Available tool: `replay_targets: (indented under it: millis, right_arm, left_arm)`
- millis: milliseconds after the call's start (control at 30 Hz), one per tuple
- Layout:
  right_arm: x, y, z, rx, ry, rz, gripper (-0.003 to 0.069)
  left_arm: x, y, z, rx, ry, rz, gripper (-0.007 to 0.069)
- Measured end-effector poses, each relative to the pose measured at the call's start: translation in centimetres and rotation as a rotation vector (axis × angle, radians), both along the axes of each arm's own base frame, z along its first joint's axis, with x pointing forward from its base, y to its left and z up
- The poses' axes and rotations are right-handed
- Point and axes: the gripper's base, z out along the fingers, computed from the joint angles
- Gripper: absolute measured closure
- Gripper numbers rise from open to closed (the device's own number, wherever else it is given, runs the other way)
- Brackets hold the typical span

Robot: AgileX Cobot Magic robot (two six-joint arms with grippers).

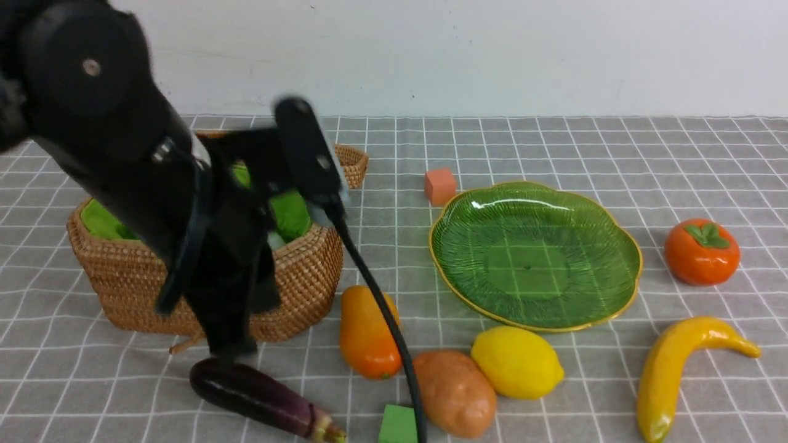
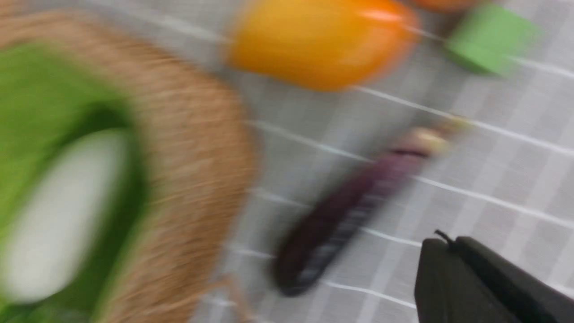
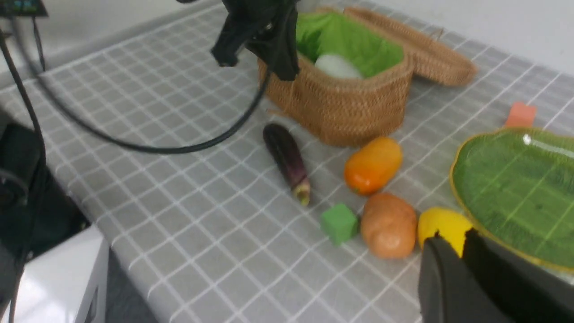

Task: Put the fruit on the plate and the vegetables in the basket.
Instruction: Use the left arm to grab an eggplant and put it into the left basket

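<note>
Your left gripper [image 1: 233,346] hangs high above the eggplant [image 1: 258,399], jaws closed and empty. The eggplant lies on the cloth [image 1: 554,381] before the basket [image 1: 123,283] (radish [image 3: 336,66] already inside). Open wide, then straddle its thick middle crosswise. Right gripper [image 3: 466,269]: mostly shut.

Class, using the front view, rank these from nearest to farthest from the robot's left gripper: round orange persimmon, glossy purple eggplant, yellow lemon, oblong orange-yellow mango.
1. glossy purple eggplant, well below the left gripper.
2. oblong orange-yellow mango, to its right.
3. yellow lemon, further right, beside the green glass plate.
4. round orange persimmon, far right.
</note>
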Motion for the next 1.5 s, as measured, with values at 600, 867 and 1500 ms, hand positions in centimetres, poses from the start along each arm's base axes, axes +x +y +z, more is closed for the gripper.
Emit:
replay_targets:
  millis: [600, 867, 1500]
  right_arm:
    - [-1.2, 0.5, -0.6, -0.008, 0.105, 0.106, 0.0573]
    - [-1.3, 0.6, -0.5, 0.005, 0.109, 0.118, 0.0571]
    - [-0.5, 0.5, 0.5, 0.086, 0.013, 0.054, 0.0561]
  left_arm:
    - [2.2, -3.9, -13.6, 0.226, 0.037, -0.17, 0.0127]
    - [3.2, -4.0, -16.9, 0.332, 0.056, -0.228, 0.0233]
    - [3.2, -3.7, -0.8, 0.242, -0.348, -0.016, 0.0336]
